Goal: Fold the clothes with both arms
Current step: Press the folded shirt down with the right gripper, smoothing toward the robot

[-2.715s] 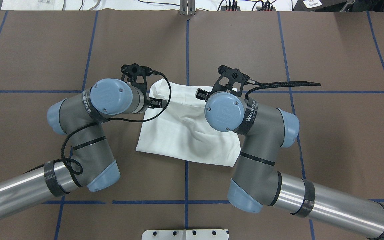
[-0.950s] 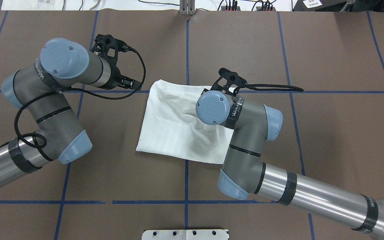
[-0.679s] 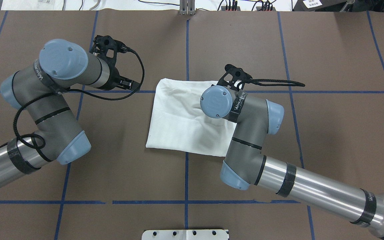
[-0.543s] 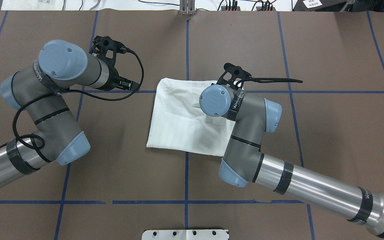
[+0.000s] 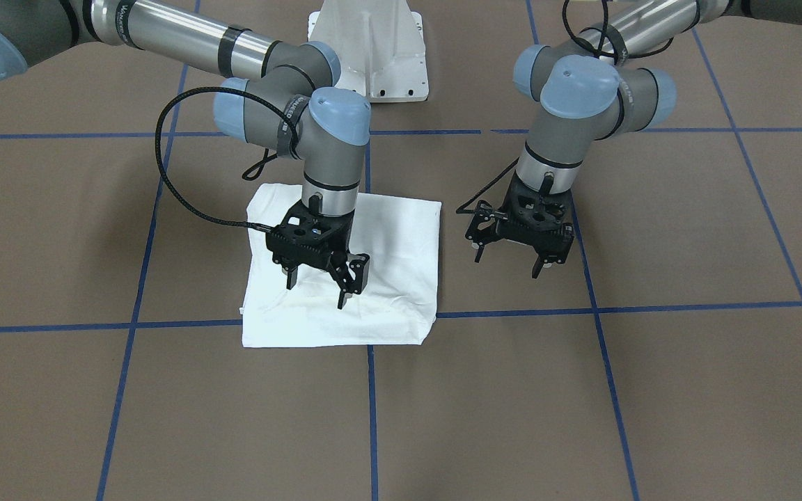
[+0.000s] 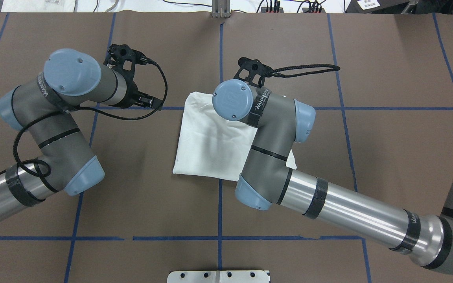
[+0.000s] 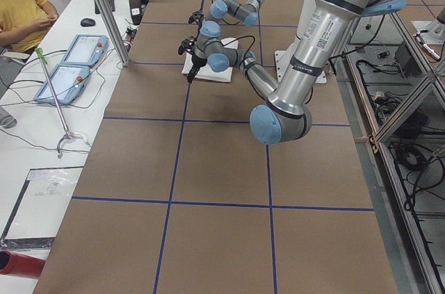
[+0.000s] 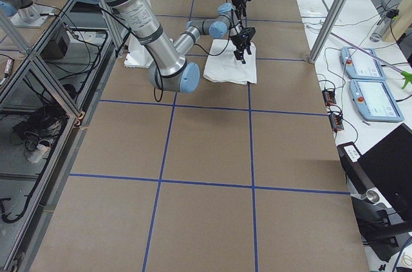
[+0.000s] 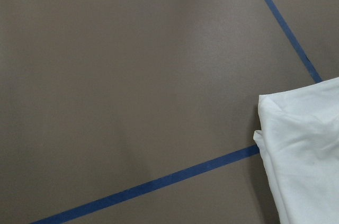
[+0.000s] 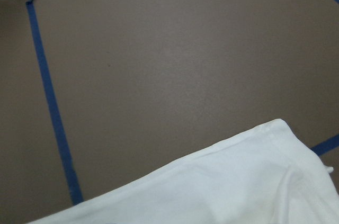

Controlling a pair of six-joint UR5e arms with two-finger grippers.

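Shows T-shirt [image 5: 401, 236] folded into a compact rectangle on the table [image 5: 582, 390]. Finds right gripper [image 5: 317, 291] above the T-shirt, left gripper [image 5: 507, 266] just beside it, both with fingers apart, empty. Seems nearly done; perhaps one final fold left.

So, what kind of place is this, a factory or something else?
Probably a robotics laboratory, not a factory line: two grey and silver tubular robot arms stand over a brown table gridded with blue tape, and a white side bench holds light-blue control panels.
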